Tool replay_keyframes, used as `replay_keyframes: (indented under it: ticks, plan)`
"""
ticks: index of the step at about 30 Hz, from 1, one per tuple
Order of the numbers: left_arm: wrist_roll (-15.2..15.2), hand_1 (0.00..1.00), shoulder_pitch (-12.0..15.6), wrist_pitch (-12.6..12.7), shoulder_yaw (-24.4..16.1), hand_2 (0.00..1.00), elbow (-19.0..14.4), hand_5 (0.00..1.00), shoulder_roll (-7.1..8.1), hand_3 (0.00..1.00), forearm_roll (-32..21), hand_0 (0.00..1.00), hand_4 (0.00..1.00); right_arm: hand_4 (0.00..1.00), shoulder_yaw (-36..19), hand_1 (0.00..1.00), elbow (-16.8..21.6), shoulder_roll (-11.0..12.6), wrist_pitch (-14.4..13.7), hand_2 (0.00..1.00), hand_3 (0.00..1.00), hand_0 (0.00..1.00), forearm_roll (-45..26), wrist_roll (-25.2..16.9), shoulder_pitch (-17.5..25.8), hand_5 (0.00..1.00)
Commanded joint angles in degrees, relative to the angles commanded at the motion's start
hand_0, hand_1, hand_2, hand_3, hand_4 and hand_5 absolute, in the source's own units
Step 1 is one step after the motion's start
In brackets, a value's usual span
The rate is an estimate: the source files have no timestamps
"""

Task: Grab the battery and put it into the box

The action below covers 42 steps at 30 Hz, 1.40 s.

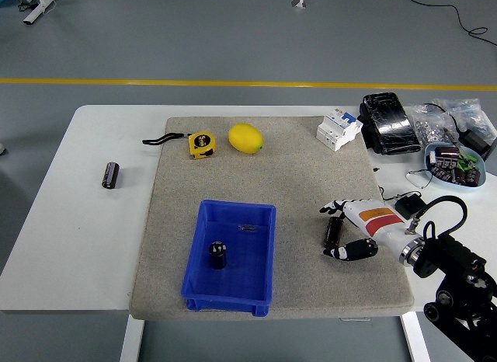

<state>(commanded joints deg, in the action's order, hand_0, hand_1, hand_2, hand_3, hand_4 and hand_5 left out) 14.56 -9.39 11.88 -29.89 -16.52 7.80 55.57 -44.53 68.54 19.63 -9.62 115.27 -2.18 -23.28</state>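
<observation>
The right hand (347, 227) is seen low on the mat (295, 168), coming in from the lower right. Its fingers (334, 208) are spread apart above and the thumb sits below, so the hand is open around the battery (331, 231) but not clamped on it. The battery is a dark cylinder lying on the mat in the gap between fingers and thumb, at the hand's left end. Its long axis appears to run roughly near-to-far across the table, crosswise to the forearm. Actual contact between pads and battery cannot be confirmed at this size.

The blue box (231, 257) lies to the left of the hand, near the mat's front edge, well apart from the battery. The carry is therefore judged to be a leftward move once the grasp is closed. The left arm is not seen, so the right hand is the only candidate.

Containers:
- One dark cylindrical cell (217, 255) is already held standing in the blue box, plus a small thin item near the far wall that cannot be identified.
- A small blue bowl (460, 172) at the right table edge is filled with dark components.

Another dark cylinder (111, 175) lies on the bare table at far left, well out of the right hand's reach.
</observation>
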Motion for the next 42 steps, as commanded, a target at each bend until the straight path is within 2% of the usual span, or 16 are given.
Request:
replay_keyframes:
  ticks: [10, 11, 15, 16, 22, 23, 28, 29, 35, 40, 41, 42]
  plan:
    - [0.0, 0.623, 0.0, 0.0, 0.0, 0.671, 0.0, 0.677, 0.03, 0.645, 0.0, 0.676, 0.665, 0.958, 1.4, 0.599, -1.1, -0.6, -1.3, 0.730, 0.776, 0.465, -1.4, -0.7, -0.2, 0.343]
    - [0.0, 0.623, 0.0, 0.0, 0.0, 0.668, 0.0, 0.677, 0.03, 0.645, 0.0, 0.676, 0.666, 0.931, 1.5, 0.576, -1.2, -0.7, -1.4, 0.710, 0.731, 0.419, -1.5, -0.8, -0.2, 0.339]
    - [0.1, 0.623, 0.0, 0.0, -0.1, 0.668, 0.0, 0.677, 0.03, 0.645, 0.1, 0.676, 0.666, 0.931, 1.8, 0.576, -1.5, -0.8, -1.9, 0.710, 0.731, 0.419, -1.8, -1.0, -0.3, 0.339]
    - [0.1, 0.621, 0.0, 0.0, 0.0, 0.669, 0.0, 0.677, 0.03, 0.645, 0.1, 0.676, 0.666, 0.888, 1.8, 0.541, -1.5, -0.8, -2.0, 0.697, 0.667, 0.396, -1.8, -1.0, -0.4, 0.326]
    - [0.0, 0.621, -0.1, 0.0, 0.1, 0.669, 0.0, 0.677, 0.05, 0.645, 0.0, 0.676, 0.666, 0.888, 1.9, 0.541, -1.4, -0.8, -3.2, 0.697, 0.667, 0.396, -2.1, -1.3, -0.5, 0.326]
    - [0.0, 0.621, -0.1, 0.0, 0.1, 0.669, 0.0, 0.677, 0.06, 0.645, -0.1, 0.676, 0.666, 0.852, 1.9, 0.515, -1.4, -0.8, -3.3, 0.688, 0.625, 0.370, -2.1, -1.3, -0.5, 0.315]
    - [0.1, 0.621, -0.1, 0.0, 0.0, 0.669, 0.0, 0.677, 0.07, 0.645, 0.1, 0.676, 0.666, 0.852, 1.9, 0.515, -1.4, -0.8, -3.5, 0.688, 0.625, 0.370, -2.2, -1.3, -0.4, 0.315]
    - [0.1, 0.621, 0.0, 0.0, 0.0, 0.669, 0.0, 0.677, 0.07, 0.645, 0.1, 0.676, 0.666, 0.826, 1.9, 0.503, -1.4, -0.8, -3.5, 0.684, 0.611, 0.357, -2.2, -1.3, -0.4, 0.305]
    - [0.2, 0.623, 0.1, -0.1, -0.2, 0.669, -0.1, 0.677, 0.06, 0.645, 0.4, 0.676, 0.666, 0.836, 1.9, 0.500, -1.4, -0.7, -3.6, 0.684, 0.615, 0.355, -2.2, -1.3, -0.3, 0.304]
    - [0.3, 0.623, 0.2, -0.1, -0.3, 0.669, -0.1, 0.677, 0.04, 0.645, 0.5, 0.676, 0.666, 0.836, 1.5, 0.500, -0.7, -0.4, -2.6, 0.684, 0.615, 0.355, -1.7, -1.1, 0.0, 0.304]
    - [0.3, 0.624, 0.2, -0.1, -0.3, 0.671, -0.1, 0.677, 0.04, 0.644, 0.5, 0.676, 0.666, 0.854, 1.3, 0.550, -0.3, -0.3, -2.2, 0.700, 0.647, 0.427, -1.3, -1.0, 0.0, 0.296]
    - [0.3, 0.624, 0.2, -0.1, -0.3, 0.671, -0.1, 0.677, 0.04, 0.644, 0.5, 0.676, 0.666, 0.854, 1.2, 0.550, 0.1, -0.2, -1.8, 0.700, 0.647, 0.427, -1.1, -0.9, 0.0, 0.296]
